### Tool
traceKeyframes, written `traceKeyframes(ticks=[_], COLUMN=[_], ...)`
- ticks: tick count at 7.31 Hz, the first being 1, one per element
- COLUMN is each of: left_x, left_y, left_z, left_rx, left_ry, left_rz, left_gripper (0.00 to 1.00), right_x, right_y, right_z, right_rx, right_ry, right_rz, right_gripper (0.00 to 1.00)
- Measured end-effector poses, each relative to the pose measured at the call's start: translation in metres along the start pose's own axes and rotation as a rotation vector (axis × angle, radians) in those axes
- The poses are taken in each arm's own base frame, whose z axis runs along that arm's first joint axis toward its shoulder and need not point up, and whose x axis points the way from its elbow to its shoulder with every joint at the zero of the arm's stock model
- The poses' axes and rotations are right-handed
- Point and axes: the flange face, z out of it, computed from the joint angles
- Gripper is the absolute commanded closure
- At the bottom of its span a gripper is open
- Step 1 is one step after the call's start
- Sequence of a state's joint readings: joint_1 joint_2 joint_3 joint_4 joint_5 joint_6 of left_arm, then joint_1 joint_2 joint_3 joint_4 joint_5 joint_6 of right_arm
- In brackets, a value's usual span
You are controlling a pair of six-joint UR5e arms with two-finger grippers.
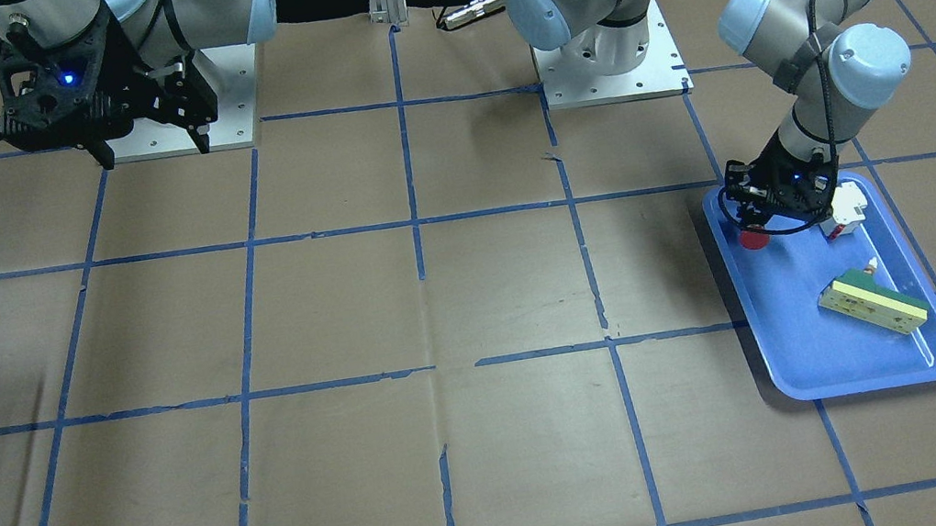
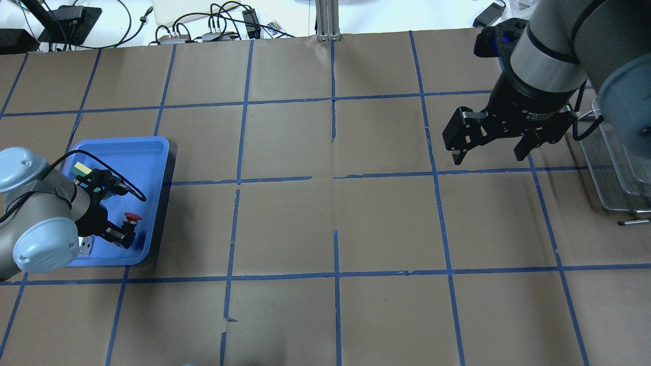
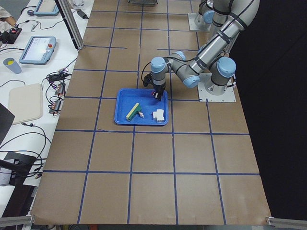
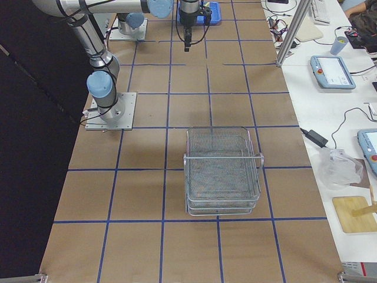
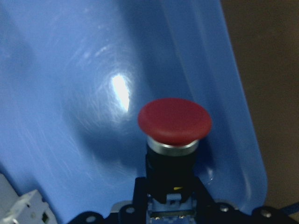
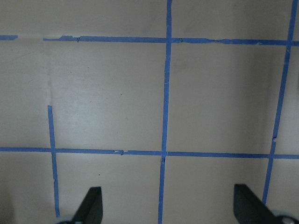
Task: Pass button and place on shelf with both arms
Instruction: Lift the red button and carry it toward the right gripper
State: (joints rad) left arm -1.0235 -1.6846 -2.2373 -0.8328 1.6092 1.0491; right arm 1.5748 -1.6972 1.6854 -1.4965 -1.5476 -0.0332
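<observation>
The task is at its first step, by my reading. The left gripper (image 2: 124,235) is down inside the blue tray (image 1: 816,359), and its wrist view shows the fingers drawn in against the black body of the button (image 5: 174,121), so it seems to have hold of it. The red cap juts out just ahead of the fingertips. Whether the button has left the tray floor, I cannot tell. The lift, the hand-over and the placing are all left to do. The right gripper (image 2: 488,147) hangs over bare table, spread wide and holding nothing. The shelf (image 4: 222,171) is near its outer side and well apart from the left gripper. I count one button, one shelf, two arms and one tray. One white block (image 1: 848,208) sits just beside the left gripper, and one green-and-cream block (image 1: 871,303) lies farther off.
</observation>
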Motion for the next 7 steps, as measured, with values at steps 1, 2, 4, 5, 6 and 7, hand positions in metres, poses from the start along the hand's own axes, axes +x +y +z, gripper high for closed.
traceKeyframes(ticks=[1, 2, 4, 5, 6, 7], left_x=[-0.009, -0.011, 0.033, 0.068, 0.108, 0.155], left_y=[-0.02, -0.046, -0.118, -0.149, -0.175, -0.198], left_z=[-0.023, -0.05, -0.104, -0.12, -0.131, -0.14], left_rx=[0.038, 0.054, 0.052, 0.044, 0.042, 0.046], left_ry=[-0.006, -0.004, 0.008, 0.015, 0.011, -0.001], left_rz=[0.106, 0.236, 0.575, 0.729, 0.873, 0.992], left_gripper=[1.0, 1.0, 1.0, 1.0, 1.0, 1.0], right_x=[0.002, 0.005, 0.023, 0.036, 0.043, 0.043], right_y=[-0.003, -0.007, -0.014, -0.018, -0.021, -0.022], right_z=[0.001, -0.001, -0.004, -0.005, -0.006, -0.006], right_rx=[0.008, 0.03, 0.058, 0.076, 0.104, 0.133], right_ry=[-0.004, -0.005, -0.014, -0.06, -0.117, -0.168], right_rz=[-0.011, -0.049, -0.194, -0.28, -0.376, -0.487], right_gripper=[0.0, 0.0, 0.0, 0.0, 0.0, 0.0])
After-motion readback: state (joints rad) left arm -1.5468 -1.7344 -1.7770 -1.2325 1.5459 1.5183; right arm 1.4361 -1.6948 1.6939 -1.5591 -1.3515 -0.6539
